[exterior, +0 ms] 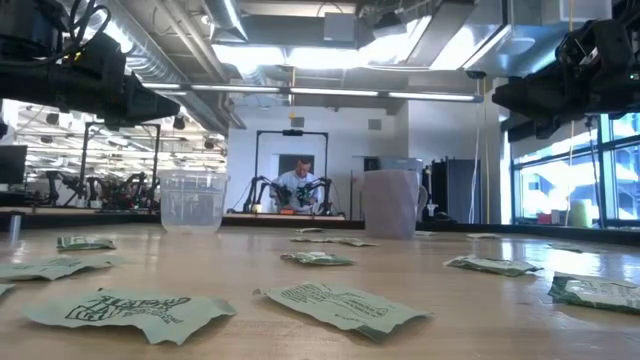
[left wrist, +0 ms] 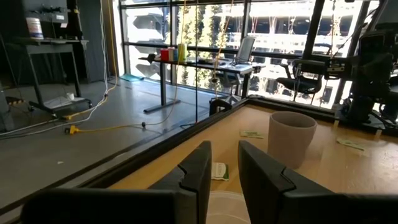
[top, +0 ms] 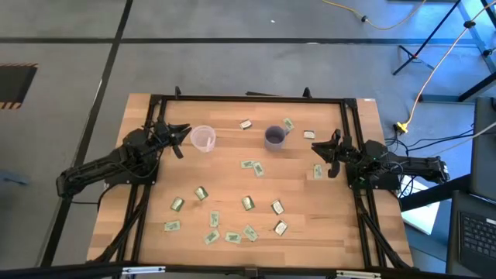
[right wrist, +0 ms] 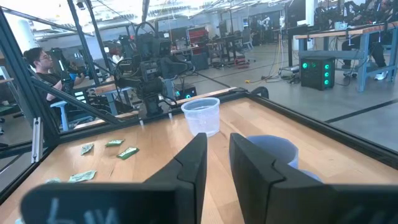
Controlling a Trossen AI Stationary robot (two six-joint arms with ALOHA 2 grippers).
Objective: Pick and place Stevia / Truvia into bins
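Left arm stretched low from the tabletop's [top: 310, 240] left edge toward the far middle, left hand [top: 183, 133] hovering just beside the clear cup [top: 203, 138], above the surface per low view. Fingers [left wrist: 198, 168] a narrow gap apart, nothing between them, touching nothing; cup rim visible directly under the fingertips in left wrist view. Right arm mirrored from the right edge, right hand [top: 320, 147] pointing at the purple-grey mug [top: 274, 137], near it but apart, also raised off the wood. Fingers [right wrist: 194, 158] slightly parted, empty, no contact; mug sitting just past them in right wrist view, clear cup farther on. Both cups upright on the far half of the tabletop, near each other, handle of the mug toward the right arm. Sweetener packets [top: 248, 203] all lying flat on the wood: most scattered across the near half, a pair [top: 253, 167] mid-table, a few [top: 246, 124] around the mug at the far side, one [top: 318, 171] just beside the right hand. Can't tell whether either cup has packets inside. Person [exterior: 300, 185] seated at another rig across the room, seen in low view.
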